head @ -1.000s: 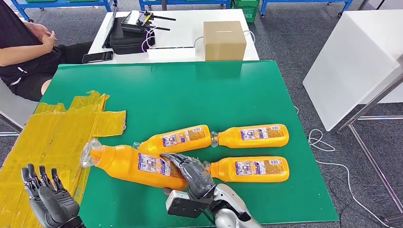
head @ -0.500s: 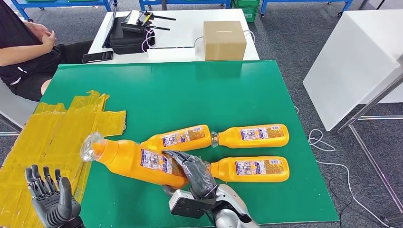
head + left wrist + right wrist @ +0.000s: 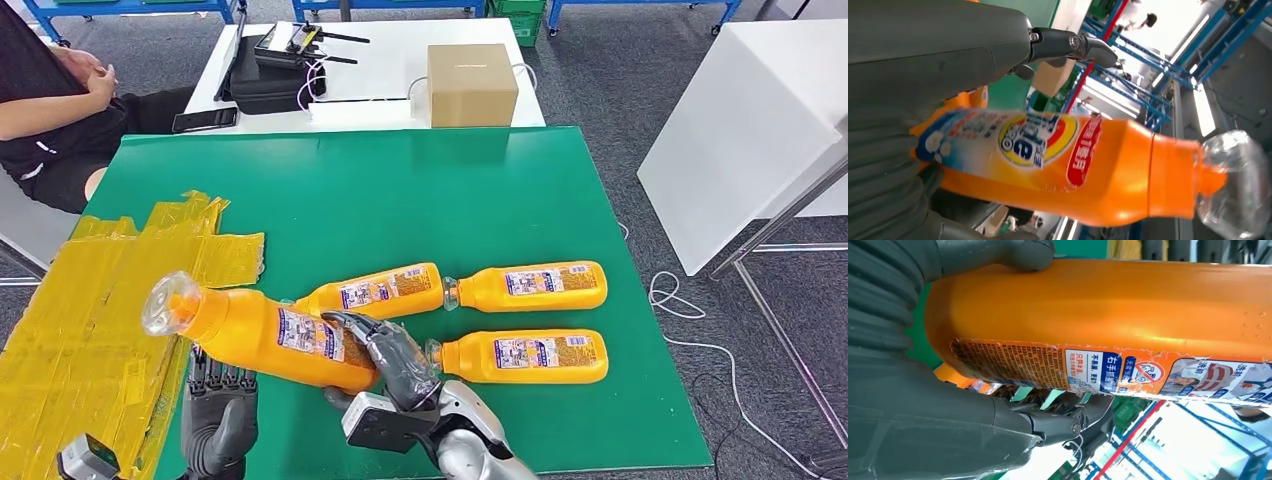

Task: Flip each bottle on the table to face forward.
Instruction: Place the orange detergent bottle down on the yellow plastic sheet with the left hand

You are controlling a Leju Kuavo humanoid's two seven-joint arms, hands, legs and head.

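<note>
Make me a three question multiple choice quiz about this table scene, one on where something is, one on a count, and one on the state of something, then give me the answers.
1. Where is the cardboard box?
A. on the green table
B. on the white table behind the green table
C. on the floor

2. How many orange bottles are in the head view?
A. two
B. three
C. four

3. What is the state of the big bottle?
A. lying flat on the table
B. standing upright
C. held up, tilted, by the right hand

Answers:
1 B, the box sits on the white table past the far edge of the green table.
2 C, three lie on the table and one is held.
3 C, the right hand grips its lower end, and the left hand is under it.
</note>
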